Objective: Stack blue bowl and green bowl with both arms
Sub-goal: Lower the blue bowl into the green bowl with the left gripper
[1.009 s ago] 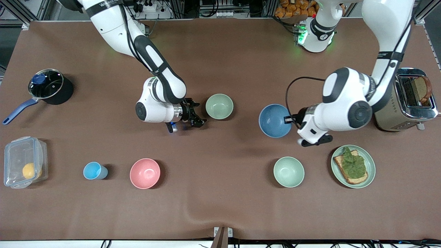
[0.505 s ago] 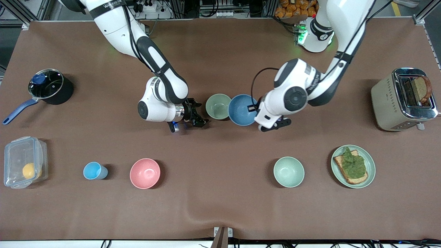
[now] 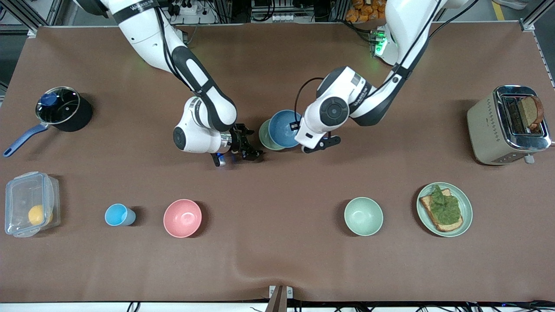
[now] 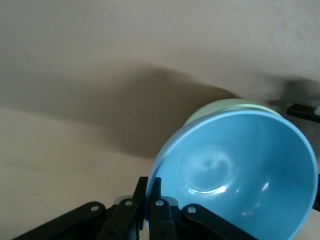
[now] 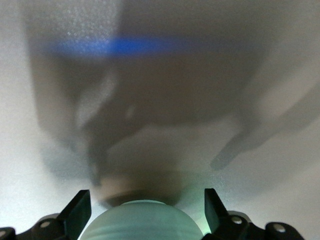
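Observation:
My left gripper is shut on the rim of the blue bowl and holds it tilted, just above and partly over the sage-green bowl, which stands on the table. In the left wrist view my fingers pinch the blue bowl's rim, and the green bowl's edge shows past it. My right gripper is open, low beside the green bowl toward the right arm's end. In the right wrist view the green bowl's outer wall sits between my open fingers.
Nearer the front camera stand a light-blue cup, a pink bowl, a mint bowl and a plate with toast. A lidded pot and a clear box are at the right arm's end, a toaster at the left arm's.
My left arm has carried the blue bowl from the left arm's end across to the green bowl, and it now overlaps it. My right gripper has stayed open beside the green bowl.

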You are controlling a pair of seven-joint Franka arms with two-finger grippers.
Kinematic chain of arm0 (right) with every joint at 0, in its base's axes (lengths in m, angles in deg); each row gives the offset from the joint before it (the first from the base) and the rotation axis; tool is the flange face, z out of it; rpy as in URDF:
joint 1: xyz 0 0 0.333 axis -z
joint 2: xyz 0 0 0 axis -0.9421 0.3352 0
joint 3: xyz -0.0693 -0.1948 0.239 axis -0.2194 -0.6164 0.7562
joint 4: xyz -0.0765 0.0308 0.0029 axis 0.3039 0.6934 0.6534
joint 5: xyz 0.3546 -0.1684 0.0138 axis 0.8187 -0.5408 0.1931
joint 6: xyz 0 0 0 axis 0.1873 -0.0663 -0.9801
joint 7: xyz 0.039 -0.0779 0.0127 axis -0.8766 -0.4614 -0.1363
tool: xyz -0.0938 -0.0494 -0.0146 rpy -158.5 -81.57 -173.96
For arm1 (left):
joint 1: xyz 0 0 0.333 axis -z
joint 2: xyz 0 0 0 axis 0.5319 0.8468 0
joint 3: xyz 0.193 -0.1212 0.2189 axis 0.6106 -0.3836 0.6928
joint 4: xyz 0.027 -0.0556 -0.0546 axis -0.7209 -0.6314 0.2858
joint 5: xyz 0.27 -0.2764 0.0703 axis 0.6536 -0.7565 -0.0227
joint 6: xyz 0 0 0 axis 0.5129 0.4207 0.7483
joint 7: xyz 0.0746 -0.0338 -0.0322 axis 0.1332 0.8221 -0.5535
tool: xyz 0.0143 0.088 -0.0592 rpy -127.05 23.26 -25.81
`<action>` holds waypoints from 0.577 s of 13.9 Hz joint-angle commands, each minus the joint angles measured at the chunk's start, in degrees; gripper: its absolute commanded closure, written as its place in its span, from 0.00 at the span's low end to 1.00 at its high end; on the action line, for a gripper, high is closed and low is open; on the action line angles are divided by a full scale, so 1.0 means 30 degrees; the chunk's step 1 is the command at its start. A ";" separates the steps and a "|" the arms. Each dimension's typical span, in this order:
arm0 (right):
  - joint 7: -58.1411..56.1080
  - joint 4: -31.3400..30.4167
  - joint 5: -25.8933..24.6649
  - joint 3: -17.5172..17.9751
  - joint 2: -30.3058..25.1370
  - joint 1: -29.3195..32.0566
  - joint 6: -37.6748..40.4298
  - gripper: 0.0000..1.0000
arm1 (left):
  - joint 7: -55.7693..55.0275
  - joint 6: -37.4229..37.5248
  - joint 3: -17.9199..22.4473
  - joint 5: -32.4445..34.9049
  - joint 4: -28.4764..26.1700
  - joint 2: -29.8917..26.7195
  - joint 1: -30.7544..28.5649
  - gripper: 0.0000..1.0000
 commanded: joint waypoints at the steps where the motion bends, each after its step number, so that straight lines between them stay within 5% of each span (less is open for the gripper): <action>1: -0.0488 0.0002 0.0680 0.0055 0.0119 -0.0086 -0.0268 0.00 | -0.0843 -0.0871 0.0093 0.0375 0.0180 0.0698 0.0581 1.00; 8: -0.0488 0.0002 0.0650 0.0055 0.0119 -0.0115 -0.0414 0.00 | -0.1166 -0.1577 0.0151 0.0405 0.0852 0.1665 0.1051 0.99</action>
